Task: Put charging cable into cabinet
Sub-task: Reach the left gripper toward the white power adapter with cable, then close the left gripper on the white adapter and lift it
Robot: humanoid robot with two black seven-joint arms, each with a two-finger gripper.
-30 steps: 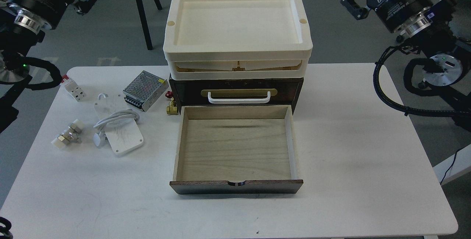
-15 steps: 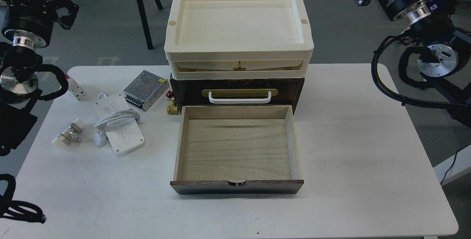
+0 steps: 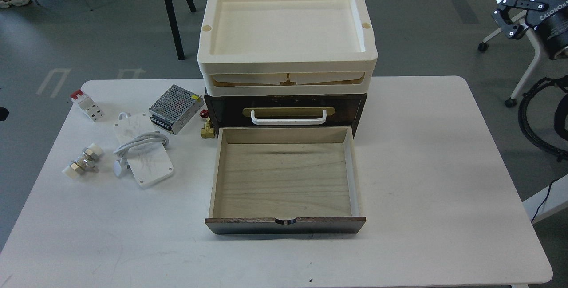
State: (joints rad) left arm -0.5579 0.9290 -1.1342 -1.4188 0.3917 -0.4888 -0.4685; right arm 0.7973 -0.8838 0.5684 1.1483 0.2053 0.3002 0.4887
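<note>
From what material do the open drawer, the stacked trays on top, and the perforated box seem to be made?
Open drawer: pale unfinished wood, probably plywood, with visible grain; its front is dark stained wood. Trays: cream, matte, with rounded moulded corners, likely plastic, though foam or resin is possible. Perforated box: silvery sheet metal, shiny, punched with small holes.

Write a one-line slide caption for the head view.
Charging cable lies on the table left of the cabinet's open, empty drawer.

1 cabinet (image 3: pixel 284 101) w/ 2 drawers, 1 pulled out (image 3: pixel 284 181); 2 stacked trays (image 3: pixel 287 57) on top. 1 charging cable (image 3: pixel 142 152), 1 metal box (image 3: pixel 174 108), 3 small fittings, 1 table (image 3: pixel 443 181).
</note>
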